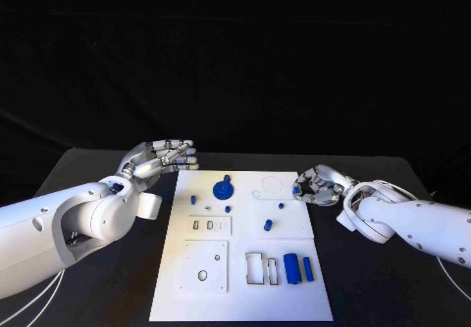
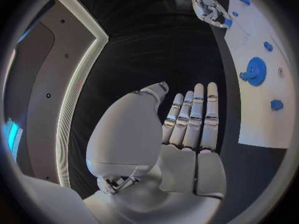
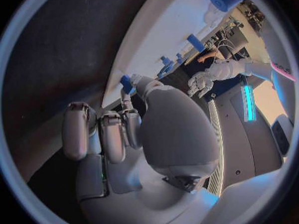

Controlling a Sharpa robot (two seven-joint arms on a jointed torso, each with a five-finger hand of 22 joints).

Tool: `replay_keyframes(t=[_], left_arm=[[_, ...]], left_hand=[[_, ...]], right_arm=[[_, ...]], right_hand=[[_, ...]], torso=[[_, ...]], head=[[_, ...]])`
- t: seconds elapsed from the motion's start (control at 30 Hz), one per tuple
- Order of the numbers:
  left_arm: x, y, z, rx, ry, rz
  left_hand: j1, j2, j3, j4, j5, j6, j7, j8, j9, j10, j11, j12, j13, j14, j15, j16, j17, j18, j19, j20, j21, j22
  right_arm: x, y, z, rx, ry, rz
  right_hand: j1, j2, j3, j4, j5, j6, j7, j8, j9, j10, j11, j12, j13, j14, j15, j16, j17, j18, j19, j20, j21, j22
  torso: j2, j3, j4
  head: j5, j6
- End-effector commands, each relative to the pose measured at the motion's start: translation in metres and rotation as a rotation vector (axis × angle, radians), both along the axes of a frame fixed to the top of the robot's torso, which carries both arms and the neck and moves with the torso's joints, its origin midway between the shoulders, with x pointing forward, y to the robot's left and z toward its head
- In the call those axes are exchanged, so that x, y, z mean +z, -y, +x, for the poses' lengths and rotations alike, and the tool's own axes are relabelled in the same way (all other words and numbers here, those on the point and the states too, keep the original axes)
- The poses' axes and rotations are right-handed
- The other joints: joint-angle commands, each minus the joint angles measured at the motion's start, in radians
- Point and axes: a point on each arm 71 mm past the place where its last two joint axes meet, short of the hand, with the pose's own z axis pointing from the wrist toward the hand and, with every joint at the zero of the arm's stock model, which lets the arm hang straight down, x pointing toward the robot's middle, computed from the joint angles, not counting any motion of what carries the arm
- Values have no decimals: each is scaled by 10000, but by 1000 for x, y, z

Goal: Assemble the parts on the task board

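Observation:
The white task board lies in the middle of the black table. On it are a round blue disc, several small blue pegs such as the peg, and two blue cylinders near the front. My right hand hovers at the board's far right edge, fingers curled in, pinching a small blue part between thumb and fingertip. My left hand is raised off the board's far left corner, fingers extended, holding nothing. The disc lies beside it on the board.
Bare black table surrounds the board on both sides. The board carries raised white plates with slots and holes, such as the plate, and a rectangular frame beside the cylinders.

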Motion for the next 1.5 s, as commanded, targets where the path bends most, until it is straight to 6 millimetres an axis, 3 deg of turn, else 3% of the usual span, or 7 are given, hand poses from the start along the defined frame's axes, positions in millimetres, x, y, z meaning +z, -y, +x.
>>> replay_keyframes(t=[0.03,0.3,0.53,0.8,1.07,1.3,1.5], left_arm=[[1,2,-1,-204,68,-46],[1,2,0,-183,57,-33],[0,1,1,-145,38,-11],[-2,1,5,-80,28,19],[-5,1,12,42,70,54],[-6,2,17,136,93,83],[-6,2,17,150,85,93]], left_hand=[[-94,-34,48,14,7,-50,617,-59,-16,-70,-14,-6,14,-24,47,-41,9,129,13,79,-47,-8],[-94,-34,48,14,7,-50,617,-59,-16,-70,-14,-6,14,-24,47,-41,9,129,13,79,-47,-8],[-94,-34,48,14,7,-50,617,-59,-16,-70,-14,-6,14,-24,47,-41,9,129,13,79,-47,-8],[-94,-34,48,14,7,-50,617,-59,-16,-70,-14,-6,14,-24,47,-41,9,129,13,79,-47,-8],[-138,-39,67,18,-2,-45,621,-67,-18,-74,-11,-2,16,-25,50,-50,27,129,14,83,-51,-17],[-143,-40,68,18,-4,-44,620,-67,-18,-73,-11,-1,16,-27,51,-52,29,129,13,83,-52,-18],[-143,-40,68,18,-4,-44,620,-67,-18,-73,-11,-1,16,-27,51,-52,29,129,13,83,-52,-18]], right_arm=[[2,-1,0,-101,302,39],[17,-14,-5,-221,767,-30],[34,-46,-18,138,934,182],[42,-104,-32,909,981,153],[28,-163,-43,1852,413,-120],[15,-198,-52,2396,445,-695],[6,-213,-57,2663,494,-1086]], right_hand=[[13,189,118,-41,-21,132,-14,117,83,25,-84,33,1241,921,-110,53,2012,-21,52,-52,67,670],[-33,309,344,-136,-64,139,-54,203,136,30,-128,13,1225,929,-155,62,2044,-42,116,-98,135,751],[-131,362,441,-142,-75,142,-67,245,164,28,-140,-6,1208,932,-169,65,2053,-51,143,-116,162,783],[-232,376,519,-177,-83,181,-102,316,207,41,-168,-13,1206,932,-190,64,2050,-57,167,-134,181,810],[-274,361,595,-260,-86,212,-135,386,250,33,-199,-42,1181,930,-218,61,2041,-53,165,-158,169,805],[-464,283,621,-299,-100,247,-169,483,309,37,-228,-60,1170,926,-245,53,2018,-53,169,-186,160,807],[-615,192,617,-317,-107,266,-200,556,349,50,-254,-60,1177,930,-269,58,2038,-56,181,-208,164,821]], torso=[[2,3,2],[-28,-15,4],[-66,-8,-24],[-167,-64,-9],[-303,-166,14],[-374,-240,10],[-367,-253,23]], head=[[28,1],[57,-41],[128,-18],[239,-137],[344,-246],[525,-345],[586,-422]])
